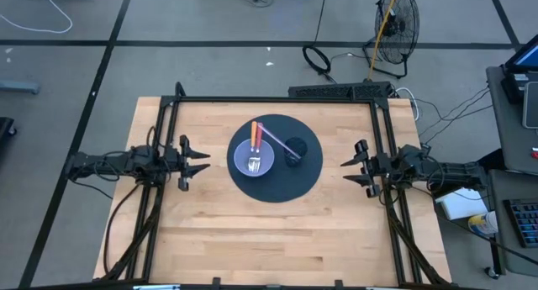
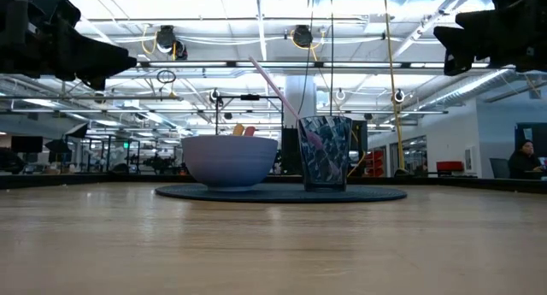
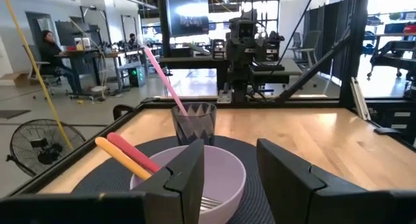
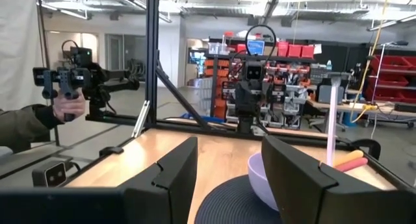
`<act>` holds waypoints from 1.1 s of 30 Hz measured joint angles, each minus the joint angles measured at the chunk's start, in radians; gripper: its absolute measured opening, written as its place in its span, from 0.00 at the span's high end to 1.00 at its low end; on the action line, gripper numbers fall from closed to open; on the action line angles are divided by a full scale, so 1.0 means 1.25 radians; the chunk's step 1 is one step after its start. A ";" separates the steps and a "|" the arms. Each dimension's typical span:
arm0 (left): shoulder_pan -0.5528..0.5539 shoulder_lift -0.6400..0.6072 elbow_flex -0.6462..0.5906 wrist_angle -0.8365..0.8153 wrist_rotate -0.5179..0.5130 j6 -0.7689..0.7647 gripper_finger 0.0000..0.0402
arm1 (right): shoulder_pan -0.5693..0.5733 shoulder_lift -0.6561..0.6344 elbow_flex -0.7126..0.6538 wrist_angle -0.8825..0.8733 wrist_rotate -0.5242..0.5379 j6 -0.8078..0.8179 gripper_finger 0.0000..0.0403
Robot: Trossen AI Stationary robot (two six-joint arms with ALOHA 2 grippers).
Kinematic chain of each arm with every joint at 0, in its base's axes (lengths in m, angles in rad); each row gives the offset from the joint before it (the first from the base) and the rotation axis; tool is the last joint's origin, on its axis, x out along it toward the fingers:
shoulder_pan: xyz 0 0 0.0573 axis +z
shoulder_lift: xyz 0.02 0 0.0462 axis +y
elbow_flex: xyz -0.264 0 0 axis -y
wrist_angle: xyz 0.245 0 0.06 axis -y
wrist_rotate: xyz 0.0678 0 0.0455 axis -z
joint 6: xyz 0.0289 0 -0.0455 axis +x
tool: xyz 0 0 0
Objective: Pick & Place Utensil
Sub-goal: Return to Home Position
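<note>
Left pincer (image 1: 193, 160) and right pincer (image 1: 351, 171) hang released and empty near the side edges of the surface (image 1: 210, 231) (both facing inward). Midway between them the mat (image 1: 277, 187) carries purple bowl (image 1: 252, 162) and blue cup (image 1: 295, 149), its pink straw (image 1: 271, 136) leaning toward the left edge.

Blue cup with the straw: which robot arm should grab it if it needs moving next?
Probably the right. The blue cup stands on the right side of the mat, nearer the right end effector, which is open. The purple bowl sits between the cup and the left end effector.
</note>
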 joint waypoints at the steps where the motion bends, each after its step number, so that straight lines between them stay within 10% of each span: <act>1: 0.000 0.000 0.000 -0.001 0.000 0.003 0.64 | 0.000 0.000 0.000 -0.003 0.000 0.000 0.58; 33: 0.000 0.002 0.000 -0.007 -0.009 -0.006 0.64 | 0.000 0.001 -0.003 -0.108 0.087 0.069 0.58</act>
